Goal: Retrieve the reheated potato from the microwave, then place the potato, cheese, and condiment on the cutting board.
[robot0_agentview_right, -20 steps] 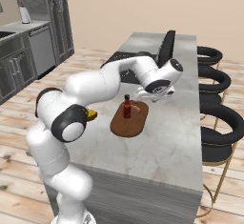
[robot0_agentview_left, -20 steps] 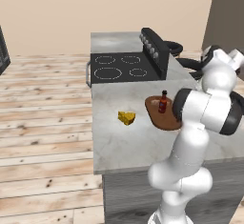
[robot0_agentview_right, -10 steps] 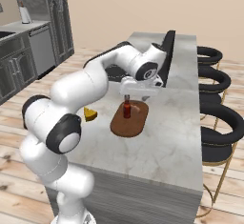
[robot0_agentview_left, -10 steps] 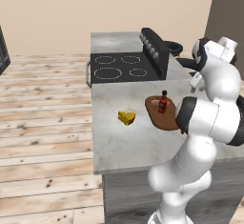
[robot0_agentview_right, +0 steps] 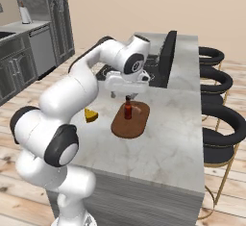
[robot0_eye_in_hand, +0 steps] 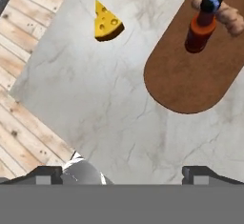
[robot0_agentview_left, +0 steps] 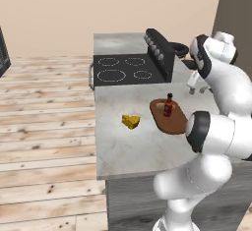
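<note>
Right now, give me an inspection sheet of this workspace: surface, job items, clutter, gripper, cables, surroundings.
Surface: marble counter, with a black stovetop at its far end.
Job items: condiment upright on the cutting board; potato on the board just behind the bottle; cheese on the bare counter, off the board.
Clutter: nothing seen.
Gripper: gripper above the counter, tips wide apart, holding nothing.
Cables: nothing seen.
Surroundings: wood floor, black stools along the counter, grey cabinets.

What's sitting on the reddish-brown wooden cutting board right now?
On the rounded reddish-brown cutting board stands the dark red condiment bottle; behind it lies the pale tan potato, partly covered. The yellow cheese wedge lies off it.
</note>
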